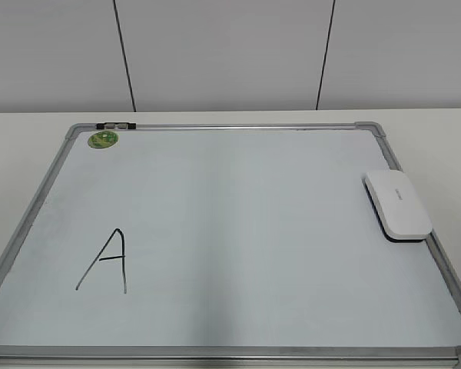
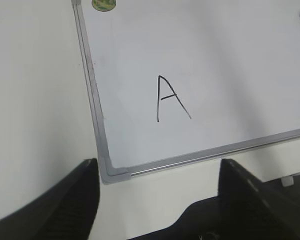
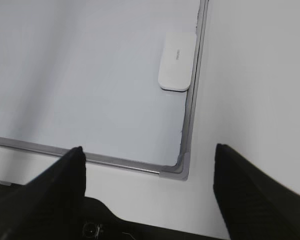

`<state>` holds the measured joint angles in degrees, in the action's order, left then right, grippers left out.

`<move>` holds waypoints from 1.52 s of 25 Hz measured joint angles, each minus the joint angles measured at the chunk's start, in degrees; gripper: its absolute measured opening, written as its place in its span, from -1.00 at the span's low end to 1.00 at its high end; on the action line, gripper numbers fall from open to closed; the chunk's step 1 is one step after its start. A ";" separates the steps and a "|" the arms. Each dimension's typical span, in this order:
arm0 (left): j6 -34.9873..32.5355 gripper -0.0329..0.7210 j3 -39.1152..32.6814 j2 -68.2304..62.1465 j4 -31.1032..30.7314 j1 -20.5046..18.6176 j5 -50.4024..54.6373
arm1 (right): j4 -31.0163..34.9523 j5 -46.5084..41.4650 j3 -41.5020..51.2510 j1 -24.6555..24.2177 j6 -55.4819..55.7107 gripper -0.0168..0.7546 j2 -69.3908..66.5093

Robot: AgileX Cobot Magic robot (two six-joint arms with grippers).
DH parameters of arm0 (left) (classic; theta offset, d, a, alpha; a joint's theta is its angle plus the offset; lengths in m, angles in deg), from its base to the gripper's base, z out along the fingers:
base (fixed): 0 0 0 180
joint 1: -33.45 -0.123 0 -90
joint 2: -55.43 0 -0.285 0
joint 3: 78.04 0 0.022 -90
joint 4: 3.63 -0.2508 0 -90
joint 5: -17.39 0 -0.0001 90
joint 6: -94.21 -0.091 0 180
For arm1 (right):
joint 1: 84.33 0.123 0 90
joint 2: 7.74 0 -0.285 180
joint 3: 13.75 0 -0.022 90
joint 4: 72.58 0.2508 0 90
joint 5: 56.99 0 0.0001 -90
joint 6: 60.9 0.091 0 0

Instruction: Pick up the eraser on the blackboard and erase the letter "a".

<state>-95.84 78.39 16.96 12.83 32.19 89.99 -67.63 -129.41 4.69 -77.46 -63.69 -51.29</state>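
Left gripper: dark fingers spread wide apart, nothing between them, hovering over the near-left corner of the board. Right gripper: dark fingers likewise released and empty, above the near-right corner.

Large white blackboard with a silver metal frame and grey corner caps lies flat on the pale table. On its near-left part stands one angular capital "A" in thin black marker; in the left wrist view the same mark sits well inside the frame. No small cursive "a" can be made out in any view.

Flat white plastic rounded-rectangle eraser rests on the board at its right edge, about mid-depth, just beside the frame, dark underside showing along its near edge. In the right wrist view the eraser has small grey lettering on top, unreadable.

Far-left corner of the board: small round green sticker, just inside the frame. Beyond the table: pale wall panels with dark seams.
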 joint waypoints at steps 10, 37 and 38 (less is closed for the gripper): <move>0.69 0.45 -8.28 13.04 -1.36 0.09 0.17 | -2.49 -0.10 15.00 0.00 0.00 0.57 16.75; 2.54 0.44 -24.31 16.30 -9.27 0.09 -9.20 | -6.86 7.24 30.86 0.00 0.76 0.57 23.19; 2.54 0.43 -24.31 16.30 -9.27 0.09 -9.31 | -6.86 7.24 30.86 0.00 0.76 0.57 23.19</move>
<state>-93.31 54.08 33.26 3.56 32.28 80.68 -74.49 -122.17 35.54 -77.46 -62.93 -28.10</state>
